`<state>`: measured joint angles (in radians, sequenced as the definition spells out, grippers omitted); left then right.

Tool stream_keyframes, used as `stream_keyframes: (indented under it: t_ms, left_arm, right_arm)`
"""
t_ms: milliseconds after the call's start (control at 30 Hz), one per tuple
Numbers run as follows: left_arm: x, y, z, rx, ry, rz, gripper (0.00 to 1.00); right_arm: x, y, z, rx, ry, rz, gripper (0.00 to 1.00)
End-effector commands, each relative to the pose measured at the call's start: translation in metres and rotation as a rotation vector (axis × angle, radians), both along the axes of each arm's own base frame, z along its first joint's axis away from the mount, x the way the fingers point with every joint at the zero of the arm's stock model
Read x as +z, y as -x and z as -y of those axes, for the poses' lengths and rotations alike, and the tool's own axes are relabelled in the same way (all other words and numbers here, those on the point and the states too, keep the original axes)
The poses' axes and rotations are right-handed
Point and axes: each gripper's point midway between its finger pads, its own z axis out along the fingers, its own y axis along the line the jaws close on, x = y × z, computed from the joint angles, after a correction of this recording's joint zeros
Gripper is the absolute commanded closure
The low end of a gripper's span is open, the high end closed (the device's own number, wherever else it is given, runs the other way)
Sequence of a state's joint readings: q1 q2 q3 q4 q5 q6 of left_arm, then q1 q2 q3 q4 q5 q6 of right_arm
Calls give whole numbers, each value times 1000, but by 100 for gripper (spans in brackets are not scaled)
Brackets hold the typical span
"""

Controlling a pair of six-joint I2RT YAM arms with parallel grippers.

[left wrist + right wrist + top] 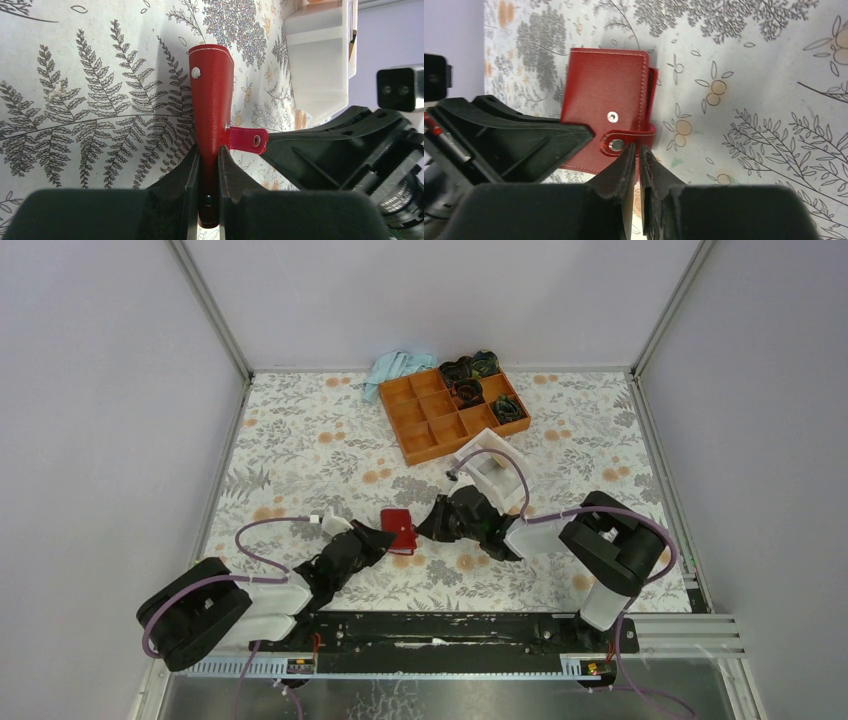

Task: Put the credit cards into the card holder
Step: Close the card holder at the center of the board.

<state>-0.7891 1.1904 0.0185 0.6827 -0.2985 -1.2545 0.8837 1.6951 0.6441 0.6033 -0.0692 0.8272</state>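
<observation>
We see left pincer (pixel 209 152) clamped on card holder (pixel 212 95); right pincer (pixel 636 152) nearly together, snap tab (pixel 624 140) at its tips, grip unclear.

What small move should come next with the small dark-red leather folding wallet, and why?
Probably the right gripper pulls the red snap tab sideways to swing the cover open: the dark-red wallet is folded shut, the left gripper clamps its edge.

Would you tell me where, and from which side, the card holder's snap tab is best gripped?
Pinch the snap tab across its flat strap, short of the metal snap, coming from the right arm's side. It is unsnapped and sticks out sideways from the card holder, which the left gripper clamps by one end, so both faces probably lie open.
</observation>
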Motion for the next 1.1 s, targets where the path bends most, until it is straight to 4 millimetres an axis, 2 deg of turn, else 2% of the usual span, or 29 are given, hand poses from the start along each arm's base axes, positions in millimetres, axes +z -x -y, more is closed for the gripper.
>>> stream_keyframes:
  t_ms: [0, 367, 1067]
  left_arm:
    - [-54, 31, -26, -63, -214, -148, 100]
    - [-56, 31, -23, -80, -220, -158, 100]
    - [-56, 31, -20, -97, -223, -159, 100]
  right_arm:
    - [6, -7, -13, 0, -31, 23, 87]
    - [17, -7, -25, 25, -89, 29, 88]
    - [16, -8, -36, 59, -107, 18, 89]
